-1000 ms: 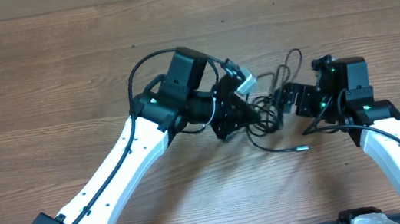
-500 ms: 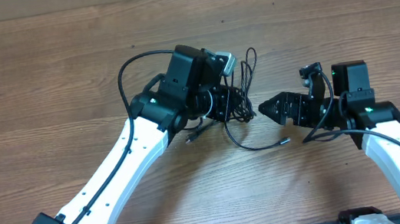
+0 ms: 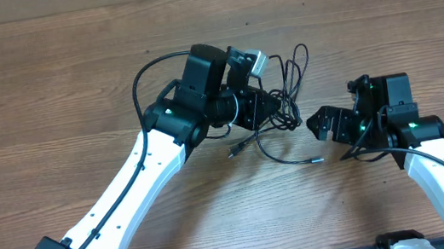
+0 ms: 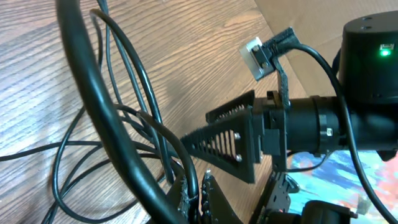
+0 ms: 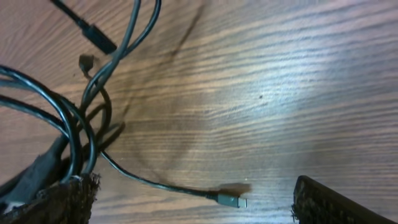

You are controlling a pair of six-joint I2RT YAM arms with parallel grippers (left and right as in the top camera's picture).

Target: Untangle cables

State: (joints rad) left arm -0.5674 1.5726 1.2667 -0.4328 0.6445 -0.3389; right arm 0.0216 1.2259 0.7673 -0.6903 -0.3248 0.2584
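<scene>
The cables (image 3: 292, 81) are thin black cords bunched in loops at the table's middle. My left gripper (image 3: 275, 106) is shut on the bunch; in the left wrist view its jaws (image 4: 200, 194) pinch one cord of the cables (image 4: 134, 93). One plug end (image 3: 234, 150) lies below the left gripper, and a silvery one (image 3: 315, 161) trails to the lower right. My right gripper (image 3: 322, 121) is open and empty, just right of the bunch. In the right wrist view its fingers (image 5: 193, 190) frame the silvery plug (image 5: 233, 200), with the cables (image 5: 93, 93) at the left.
The wooden table (image 3: 46, 96) stretches all round. My left arm's own thick black wire (image 3: 143, 79) arches above its wrist. The right arm's finger (image 4: 227, 140) shows in the left wrist view, close to the bunch.
My left gripper has moved forward with the bunch in it, and the loops have spread out. My right gripper has drawn back slightly, open, away from the cords.
</scene>
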